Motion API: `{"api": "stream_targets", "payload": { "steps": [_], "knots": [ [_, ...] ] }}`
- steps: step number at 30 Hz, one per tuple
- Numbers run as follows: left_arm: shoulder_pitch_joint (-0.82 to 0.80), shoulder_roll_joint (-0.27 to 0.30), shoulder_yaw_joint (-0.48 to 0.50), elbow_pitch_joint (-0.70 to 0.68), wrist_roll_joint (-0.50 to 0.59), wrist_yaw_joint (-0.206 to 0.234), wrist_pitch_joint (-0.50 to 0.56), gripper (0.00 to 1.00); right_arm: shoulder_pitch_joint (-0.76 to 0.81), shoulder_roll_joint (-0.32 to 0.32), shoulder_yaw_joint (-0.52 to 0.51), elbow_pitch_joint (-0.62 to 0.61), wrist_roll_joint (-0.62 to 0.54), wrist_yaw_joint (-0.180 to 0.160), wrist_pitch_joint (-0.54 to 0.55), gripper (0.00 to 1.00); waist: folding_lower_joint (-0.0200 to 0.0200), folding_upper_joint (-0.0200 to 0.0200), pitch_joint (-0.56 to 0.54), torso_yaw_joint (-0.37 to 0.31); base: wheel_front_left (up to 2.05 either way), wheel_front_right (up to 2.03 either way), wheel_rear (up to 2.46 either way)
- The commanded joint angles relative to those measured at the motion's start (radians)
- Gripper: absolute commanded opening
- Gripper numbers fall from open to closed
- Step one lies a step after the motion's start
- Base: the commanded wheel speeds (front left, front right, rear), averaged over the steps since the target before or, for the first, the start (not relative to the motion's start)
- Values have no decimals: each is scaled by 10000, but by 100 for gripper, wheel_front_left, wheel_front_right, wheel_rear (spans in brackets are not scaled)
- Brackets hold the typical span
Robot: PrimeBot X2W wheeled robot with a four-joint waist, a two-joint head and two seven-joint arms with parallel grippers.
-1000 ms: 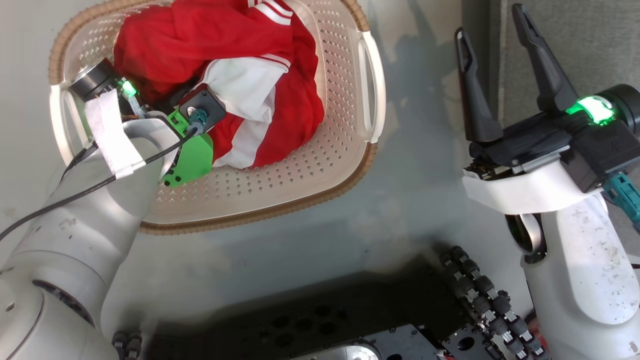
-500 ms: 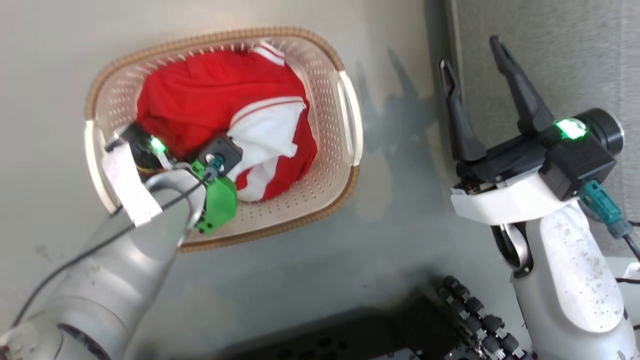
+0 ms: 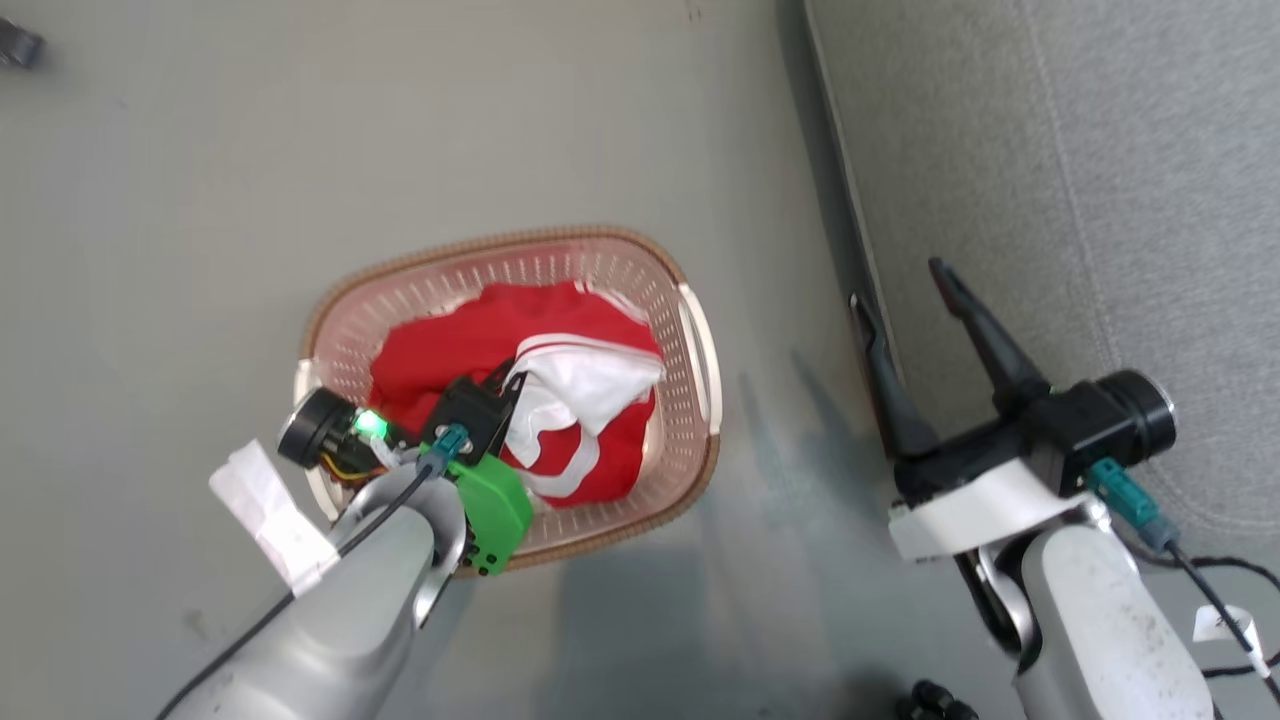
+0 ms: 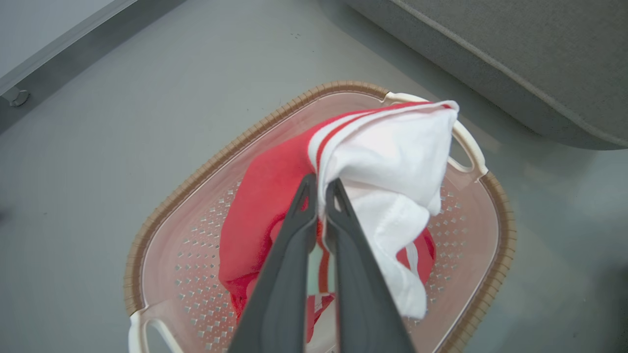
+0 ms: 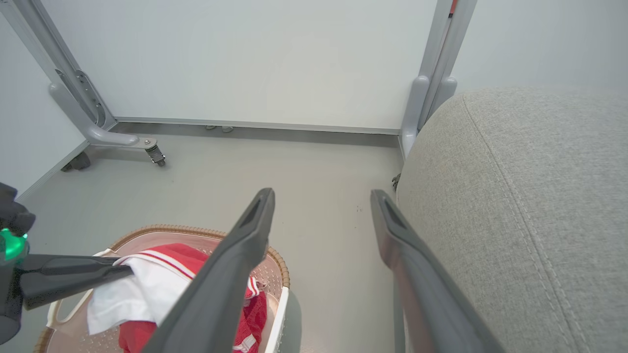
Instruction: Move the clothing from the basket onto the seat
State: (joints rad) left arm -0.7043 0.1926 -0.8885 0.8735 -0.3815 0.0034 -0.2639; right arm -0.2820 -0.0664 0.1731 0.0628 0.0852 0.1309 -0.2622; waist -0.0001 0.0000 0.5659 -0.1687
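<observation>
Left fingers pinched the soft red-and-white jersey; right fingers were spread. That small pinch might slip before the grey seat at two o'clock.

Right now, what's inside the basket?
A red-and-white jersey, with the left hand shut on its white part. The perforated basket floor shows around it. Whatever lies beneath the heap is covered, so I cannot tell.
</observation>
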Motion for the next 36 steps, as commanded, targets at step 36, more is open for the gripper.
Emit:
{"api": "stream_targets", "payload": {
  "steps": [36],
  "knots": [
    [3885, -544, 3465, -5722, 1216, -43, -8, 0, 2699, -278, 1476, 1511, 316, -3, -41, 100, 1, 0, -6140, 998, 0, 0, 0]
  ]
}}
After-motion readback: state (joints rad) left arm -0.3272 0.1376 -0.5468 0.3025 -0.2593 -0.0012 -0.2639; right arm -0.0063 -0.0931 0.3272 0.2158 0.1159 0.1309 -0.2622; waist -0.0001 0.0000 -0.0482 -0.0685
